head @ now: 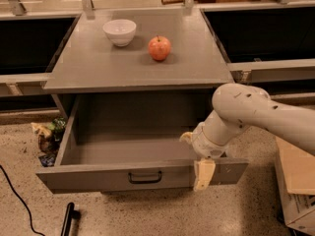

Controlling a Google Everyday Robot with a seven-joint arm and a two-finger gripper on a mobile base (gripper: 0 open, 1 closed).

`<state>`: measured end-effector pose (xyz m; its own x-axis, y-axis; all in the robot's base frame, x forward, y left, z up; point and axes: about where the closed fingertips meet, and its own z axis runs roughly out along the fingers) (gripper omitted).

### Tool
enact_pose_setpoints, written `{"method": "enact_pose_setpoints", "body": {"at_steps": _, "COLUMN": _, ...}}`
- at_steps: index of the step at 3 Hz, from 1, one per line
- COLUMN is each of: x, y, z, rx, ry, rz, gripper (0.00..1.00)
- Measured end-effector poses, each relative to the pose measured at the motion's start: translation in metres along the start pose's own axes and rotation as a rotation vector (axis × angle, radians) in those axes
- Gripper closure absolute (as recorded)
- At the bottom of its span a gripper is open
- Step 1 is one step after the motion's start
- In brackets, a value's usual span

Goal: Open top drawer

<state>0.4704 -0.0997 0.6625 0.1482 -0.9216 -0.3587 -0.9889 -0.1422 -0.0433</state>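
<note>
The top drawer (98, 177) is a wide grey drawer with a small black pull handle (145, 177). It stands pulled far out of the grey cabinet (98, 68), and its inside shows empty. My gripper (195, 156) is at the right end of the drawer front. One finger (203, 173) hangs down over the outer face and the other finger (186, 137) is inside the drawer, so the open gripper straddles the front panel. My white arm (256, 112) reaches in from the right. No lower drawers are in view.
A white bowl (119, 31) and a red apple (159, 48) sit on the cabinet top. Snack bags (48, 136) lie on the floor left of the drawer. A black object (69, 219) and a cable (15, 195) are on the floor in front, and a cardboard box (295, 181) stands at the right.
</note>
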Motion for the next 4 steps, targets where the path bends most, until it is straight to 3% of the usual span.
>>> {"method": "enact_pose_setpoints", "body": {"at_steps": 1, "x": 0.0, "y": -0.003, "z": -0.012, "rx": 0.008, "ry": 0.017, "rz": -0.009, "gripper": 0.0}}
{"method": "enact_pose_setpoints", "body": {"at_steps": 3, "x": -0.015, "y": -0.023, "z": -0.146, "rx": 0.12, "ry": 0.142, "rz": -0.076, "gripper": 0.0}}
{"method": "enact_pose_setpoints", "body": {"at_steps": 4, "x": -0.024, "y": -0.038, "z": -0.199, "rx": 0.15, "ry": 0.202, "rz": -0.086, "gripper": 0.0}}
